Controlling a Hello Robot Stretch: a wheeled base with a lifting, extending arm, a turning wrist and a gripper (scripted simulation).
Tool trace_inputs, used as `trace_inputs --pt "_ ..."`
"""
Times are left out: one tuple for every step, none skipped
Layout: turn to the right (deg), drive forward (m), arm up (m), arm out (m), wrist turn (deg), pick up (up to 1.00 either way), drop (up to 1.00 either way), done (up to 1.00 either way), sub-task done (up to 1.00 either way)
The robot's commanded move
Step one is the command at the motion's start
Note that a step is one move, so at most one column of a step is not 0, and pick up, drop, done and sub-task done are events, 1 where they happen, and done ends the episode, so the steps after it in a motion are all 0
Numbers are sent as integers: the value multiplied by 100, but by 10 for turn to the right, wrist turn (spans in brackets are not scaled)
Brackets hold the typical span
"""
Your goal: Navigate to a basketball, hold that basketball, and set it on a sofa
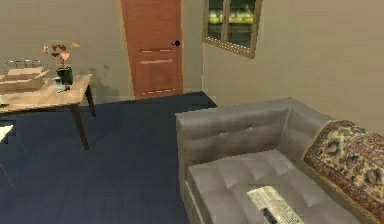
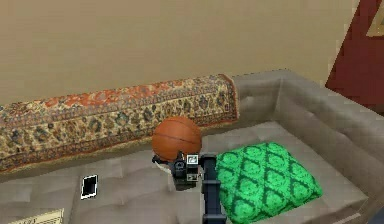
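Note:
An orange basketball [image 2: 178, 136] is over the seat of a grey tufted sofa [image 2: 130, 178], in front of its backrest. The dark arm bar [image 2: 212, 200] rises from the bottom edge of the arm side view. At the arm's far end the gripper [image 2: 170, 161] sits right under the ball's lower edge. I cannot tell whether the gripper holds the ball or the ball rests on the seat. In the forward view the same sofa [image 1: 240, 125] fills the lower right.
A patterned throw [image 2: 100, 115] drapes the backrest. A green cushion [image 2: 268, 180], a small white-edged black phone-like slab [image 2: 89, 185] and a newspaper [image 1: 272, 205] lie on the seat. A wooden table [image 1: 50, 97] with a flower vase [image 1: 64, 68] stands left, across blue carpet from a door [image 1: 152, 45].

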Motion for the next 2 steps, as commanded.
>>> trace_inputs --pt "0 0 0 0 0 0 100 0 0" --pt "0 0 10 0 0 0 0 0 0"
